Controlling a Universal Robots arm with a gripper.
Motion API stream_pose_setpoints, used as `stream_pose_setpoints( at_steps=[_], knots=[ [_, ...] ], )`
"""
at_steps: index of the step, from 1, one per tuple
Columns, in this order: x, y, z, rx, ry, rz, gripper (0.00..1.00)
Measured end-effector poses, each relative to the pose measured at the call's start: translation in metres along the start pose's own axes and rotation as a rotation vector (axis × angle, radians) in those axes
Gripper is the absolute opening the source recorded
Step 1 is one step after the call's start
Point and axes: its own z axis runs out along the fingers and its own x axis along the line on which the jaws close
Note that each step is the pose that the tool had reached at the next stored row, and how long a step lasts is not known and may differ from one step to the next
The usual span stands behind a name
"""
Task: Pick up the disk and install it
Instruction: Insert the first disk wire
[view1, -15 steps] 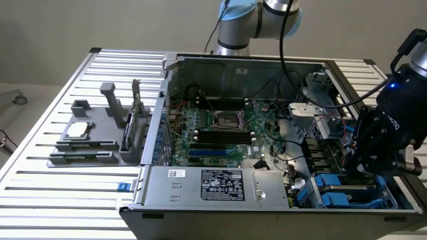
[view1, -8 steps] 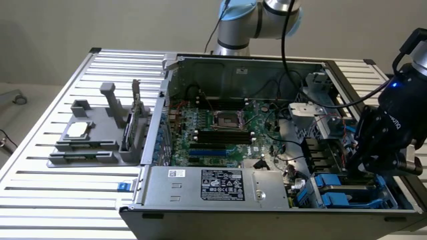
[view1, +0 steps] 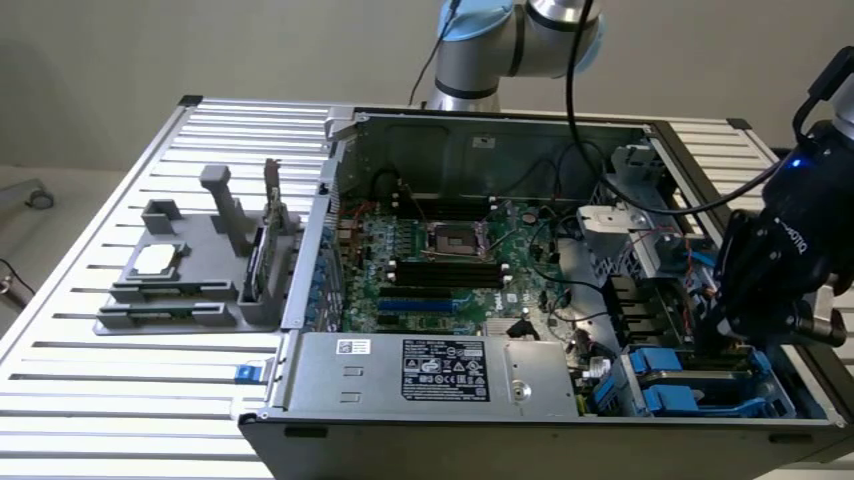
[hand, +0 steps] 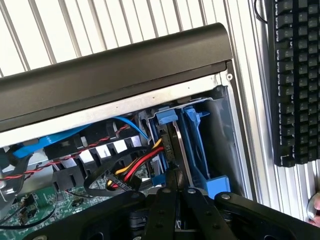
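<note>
Over slatted table (view1: 120, 380), arm angles down, pincer (hand: 176, 186) pressed together seemingly on disk (hand: 175, 145) edge.

Slatted metal table (view1: 80, 400) bears computer case (view1: 441, 440), grey fixture (view1: 187, 290), keyboard (hand: 295, 85)

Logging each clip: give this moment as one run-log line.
end effector: shut on disk | disk: standing on edge in blue drive cage | location: computer case corner
</note>
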Motion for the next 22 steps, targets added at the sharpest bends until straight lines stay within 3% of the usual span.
stream_pose_setpoints(
  at_steps=[9,11,13,14,22],
  knots=[
    [0.0,0.0007,-0.0034,0.0168,-0.0032,0.014,0.11],
    [0.0,0.0007,-0.0051,0.0182,-0.0035,0.015,0.18],
    [-0.001,0.0006,-0.0065,0.019,-0.0036,0.016,0.18],
    [-0.001,0.0005,-0.0071,0.0192,-0.0036,0.016,0.25],
    [-0.004,-0.0054,-0.0184,0.0199,-0.0039,0.016,0.25]
  ],
)
